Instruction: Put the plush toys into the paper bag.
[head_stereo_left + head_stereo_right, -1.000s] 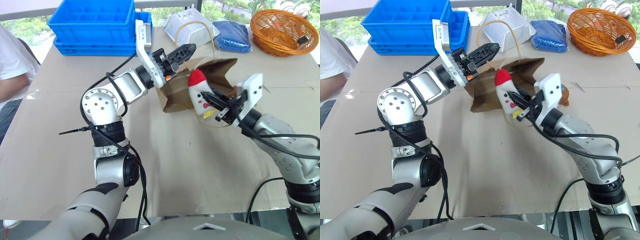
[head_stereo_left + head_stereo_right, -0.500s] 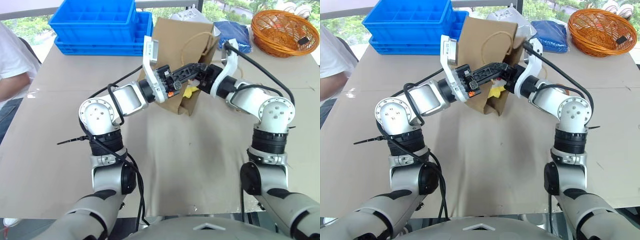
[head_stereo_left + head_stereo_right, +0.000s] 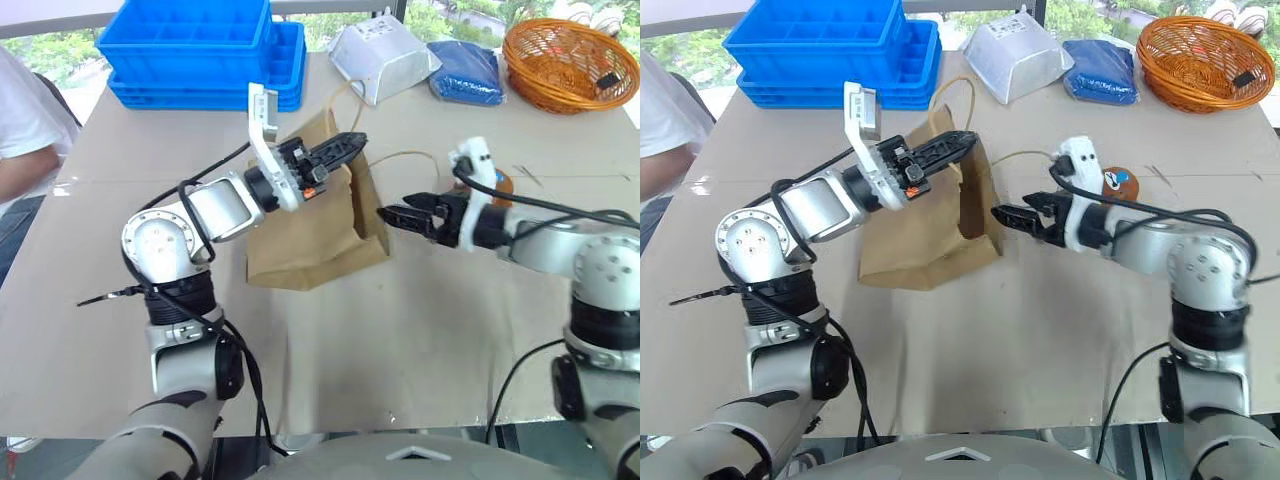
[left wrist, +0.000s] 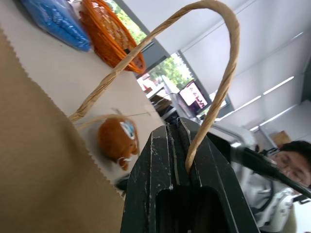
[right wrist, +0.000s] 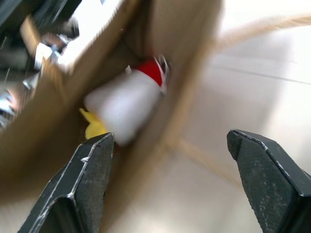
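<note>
White plush toy inside paper bag, before right hand.

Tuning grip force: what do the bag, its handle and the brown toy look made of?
Paper bag: matte brown kraft paper, creased, zigzag-cut rim.
Handle: twisted tan paper twine, likely.
Brown plush toy: fuzzy soft fabric, looks stuffed.

Bright, even daylight comes from windows at the far side. Shadows on the table are soft. The right wrist view is smeared by blur; the left wrist view glares at its bright background.
</note>
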